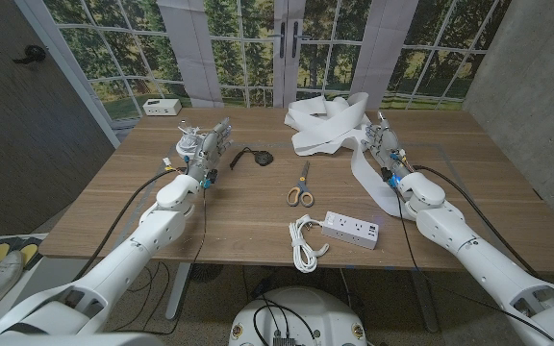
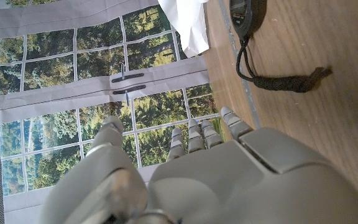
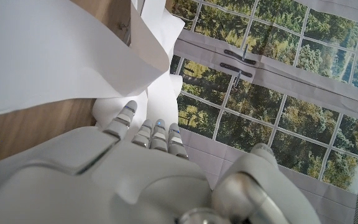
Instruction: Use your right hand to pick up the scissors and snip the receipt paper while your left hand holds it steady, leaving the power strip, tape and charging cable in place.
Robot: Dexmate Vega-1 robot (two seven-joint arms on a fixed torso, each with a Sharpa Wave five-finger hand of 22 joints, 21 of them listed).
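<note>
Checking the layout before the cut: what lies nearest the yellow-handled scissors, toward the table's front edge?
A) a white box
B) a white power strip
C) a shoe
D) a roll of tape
B: in the head view the power strip lies just in front of the scissors, beside the coiled white cable.

Glossy white arm shells; left hand [image 1: 198,146] and right hand [image 1: 384,144] pale grey, exposed metal, black cables along forearms, blue wrist accents.

Bare wood left open around yellow-handled scissors [image 1: 301,187], white power strip [image 1: 351,229] and coiled white cable [image 1: 305,242] set nearer the robot, crumpled white receipt paper [image 1: 327,125] heaped beyond
</note>
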